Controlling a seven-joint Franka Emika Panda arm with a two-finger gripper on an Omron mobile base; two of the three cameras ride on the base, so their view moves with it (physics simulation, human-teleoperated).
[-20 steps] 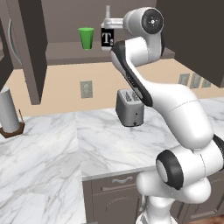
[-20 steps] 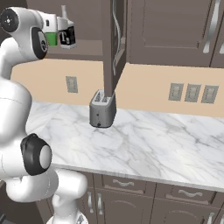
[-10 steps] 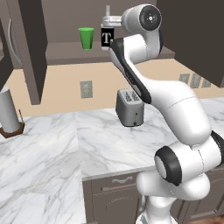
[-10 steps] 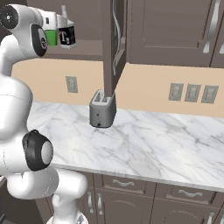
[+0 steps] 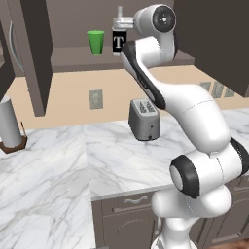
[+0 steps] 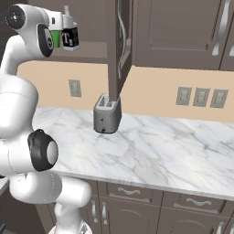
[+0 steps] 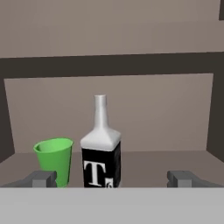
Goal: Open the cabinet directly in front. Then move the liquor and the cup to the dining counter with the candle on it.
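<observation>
The cabinet (image 5: 44, 53) is seen with its doors swung open, and the liquor (image 7: 100, 148) and the cup (image 7: 54, 159) stand upright on its lower shelf (image 7: 144, 164). In the hand view the cup is at about 9 o'clock of the liquor, just beside it; whether they touch cannot be told. The hand (image 7: 111, 179) is held level with the shelf, its two fingertips (image 7: 41, 178) set wide apart and closed on nothing. The liquor is framed between the fingertips, nearer the one at 9 o'clock, and the cup rises just behind that fingertip. The liquor is not yet between the fingers but beyond them.

In the left base view the cup (image 5: 96, 42) is seen at 9 o'clock of the liquor (image 5: 118, 41), with the arm's wrist just at 3 o'clock of the bottle. Below the cabinet, a grey toaster (image 5: 144, 119) stands on the marble surface (image 5: 53, 165), against the beige wall. At 9 o'clock of the toaster, well apart, a paper towel roll (image 5: 9, 120) stands upright on a wooden base.
</observation>
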